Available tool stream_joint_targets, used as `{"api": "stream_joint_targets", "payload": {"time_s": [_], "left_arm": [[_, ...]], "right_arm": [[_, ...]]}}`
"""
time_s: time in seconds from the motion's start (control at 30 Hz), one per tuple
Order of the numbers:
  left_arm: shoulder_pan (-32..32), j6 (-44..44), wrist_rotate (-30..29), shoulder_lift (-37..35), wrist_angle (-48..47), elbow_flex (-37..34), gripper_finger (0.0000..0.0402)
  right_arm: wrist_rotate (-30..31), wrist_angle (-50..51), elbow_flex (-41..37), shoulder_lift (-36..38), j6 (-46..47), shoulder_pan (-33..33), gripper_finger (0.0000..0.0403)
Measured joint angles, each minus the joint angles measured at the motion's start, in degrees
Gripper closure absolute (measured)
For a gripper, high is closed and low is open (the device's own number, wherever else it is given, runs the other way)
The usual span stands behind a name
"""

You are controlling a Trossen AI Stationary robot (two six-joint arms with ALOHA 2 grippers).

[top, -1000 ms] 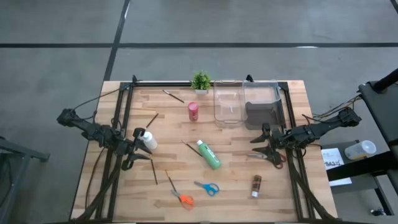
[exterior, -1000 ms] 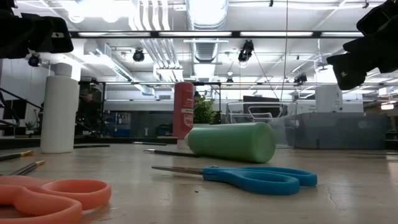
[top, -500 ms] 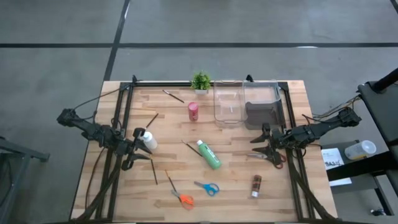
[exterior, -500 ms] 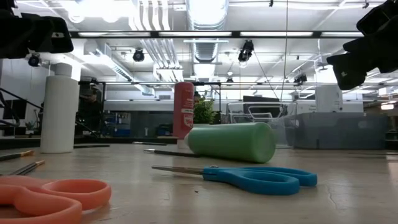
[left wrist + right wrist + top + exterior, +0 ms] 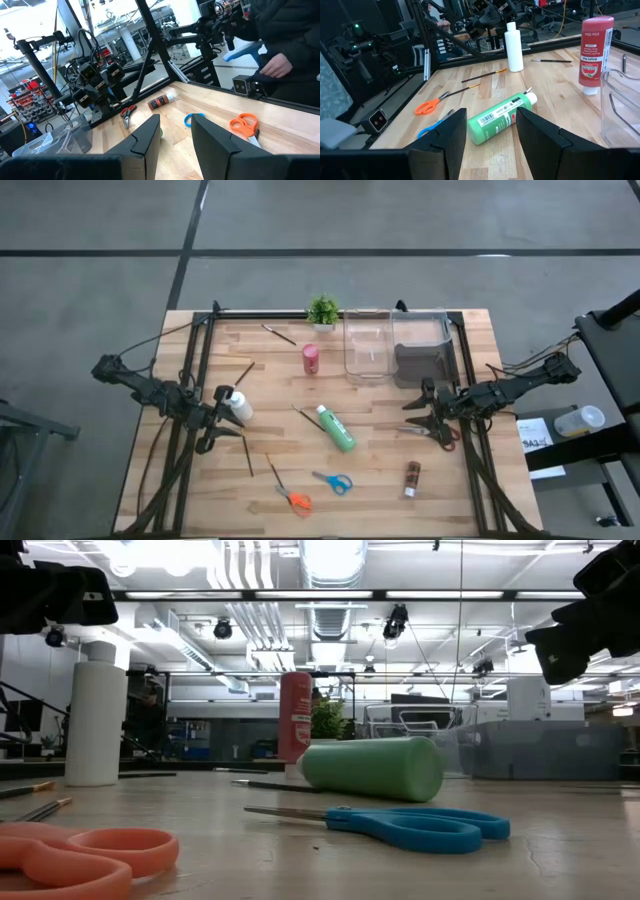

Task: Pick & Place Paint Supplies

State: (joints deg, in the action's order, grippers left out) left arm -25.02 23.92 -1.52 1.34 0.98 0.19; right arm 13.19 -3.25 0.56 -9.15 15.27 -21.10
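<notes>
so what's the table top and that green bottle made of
Table top: looks like wood, butcher-block style, with pale glued strips and visible grain, matte finish. Green bottle: probably soft plastic, judging by its smooth, slightly glossy body, white cap and printed paper label.

green bottle [image 5: 337, 429] lying, red bottle [image 5: 311, 358], white bottle [image 5: 238, 405] upright

Pale wood-plank table [image 5: 270, 395], glossy clear plastic bins [image 5: 367, 345]
</notes>
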Motion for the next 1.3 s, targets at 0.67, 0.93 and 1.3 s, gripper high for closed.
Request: {"api": "stream_joint_targets", "payload": {"time_s": [0.67, 0.93, 1.3], "left_arm": [[0.02, 0.01, 0.00, 0.00, 0.00, -0.02, 0.0284], [0.02, 0.01, 0.02, 0.00, 0.00, -0.02, 0.0284], [0.01, 0.02, 0.00, 0.00, 0.00, -0.01, 0.0284]], "right_arm": [[0.48, -8.97, 0.00, -0.02, 7.94, 0.02, 0.0235], [2.66, -8.47, 0.45, -1.50, 13.15, 0.00, 0.0235], [8.28, 16.37, 20.39, -19.26, 23.11, 0.00, 0.0235]]}}
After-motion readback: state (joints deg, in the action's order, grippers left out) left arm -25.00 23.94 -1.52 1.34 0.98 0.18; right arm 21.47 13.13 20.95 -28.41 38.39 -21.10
